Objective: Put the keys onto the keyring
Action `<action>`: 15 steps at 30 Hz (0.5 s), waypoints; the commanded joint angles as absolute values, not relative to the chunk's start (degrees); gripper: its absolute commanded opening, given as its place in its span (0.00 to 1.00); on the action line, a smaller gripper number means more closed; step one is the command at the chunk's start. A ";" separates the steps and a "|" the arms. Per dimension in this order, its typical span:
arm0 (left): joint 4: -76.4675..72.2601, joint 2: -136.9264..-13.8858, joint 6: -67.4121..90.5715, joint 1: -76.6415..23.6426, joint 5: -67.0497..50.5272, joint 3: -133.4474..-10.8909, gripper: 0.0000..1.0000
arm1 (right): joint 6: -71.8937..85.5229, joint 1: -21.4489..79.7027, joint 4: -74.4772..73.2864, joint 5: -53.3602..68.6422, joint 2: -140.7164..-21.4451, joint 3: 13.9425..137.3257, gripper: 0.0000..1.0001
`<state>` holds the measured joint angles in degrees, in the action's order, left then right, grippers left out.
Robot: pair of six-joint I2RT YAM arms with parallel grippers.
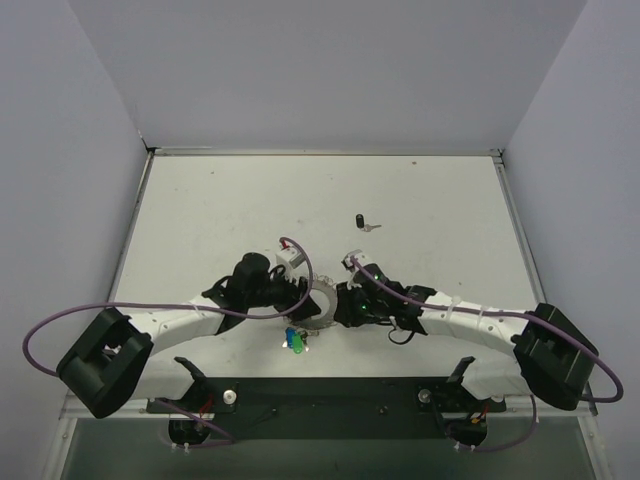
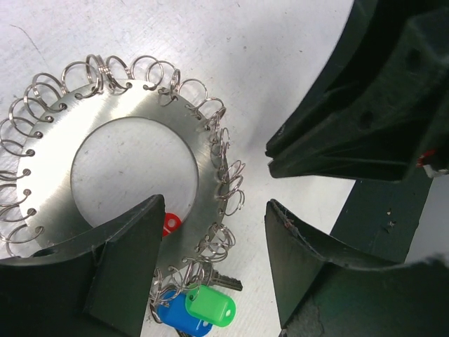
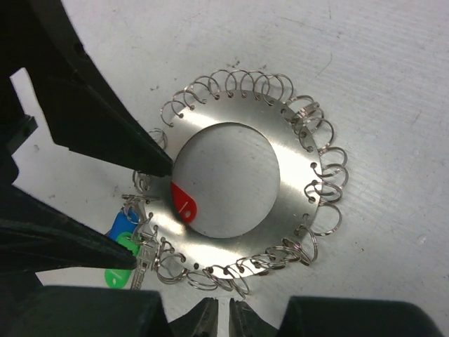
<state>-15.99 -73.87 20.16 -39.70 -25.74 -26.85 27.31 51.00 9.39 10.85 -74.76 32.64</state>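
Left end effector [image 2: 210, 260] gapes, straddling the flat silver coil-rimmed keyring [image 2: 203, 151]; right end effector's [image 3: 217, 319] fingers look pinched together. Only overhead reveals the black-headed key [image 1: 361, 221] alone on the white desk [image 1: 220, 210].

No readable text, label, brand, number or sign in any view. Keyring [image 2: 144, 123] plate: bare brushed metal, no stamp or engraving. Coloured key heads, blue [image 2: 181, 317], green [image 2: 210, 305], red [image 3: 185, 201]: plain plastic, no markings legible. Black key [image 1: 359, 220], upper centre of top view: too small to tell. Gripper housings, lower part of wrist views: plain black, no lettering seen. Table [image 1: 250, 200] and walls: unmarked.
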 commanded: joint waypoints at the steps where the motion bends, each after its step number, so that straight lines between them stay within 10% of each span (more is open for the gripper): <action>1: -16.08 -71.63 21.18 -38.15 -25.84 -27.95 0.69 | 22.78 53.52 6.42 8.35 -71.90 36.29 0.20; 15: -18.98 -64.69 32.42 -24.88 -32.42 -24.17 0.72 | 11.17 65.91 3.25 1.95 -78.39 42.02 0.56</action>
<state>-15.81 -67.44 27.31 -28.60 -27.81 -26.06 15.05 62.92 4.40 7.31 -77.03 41.06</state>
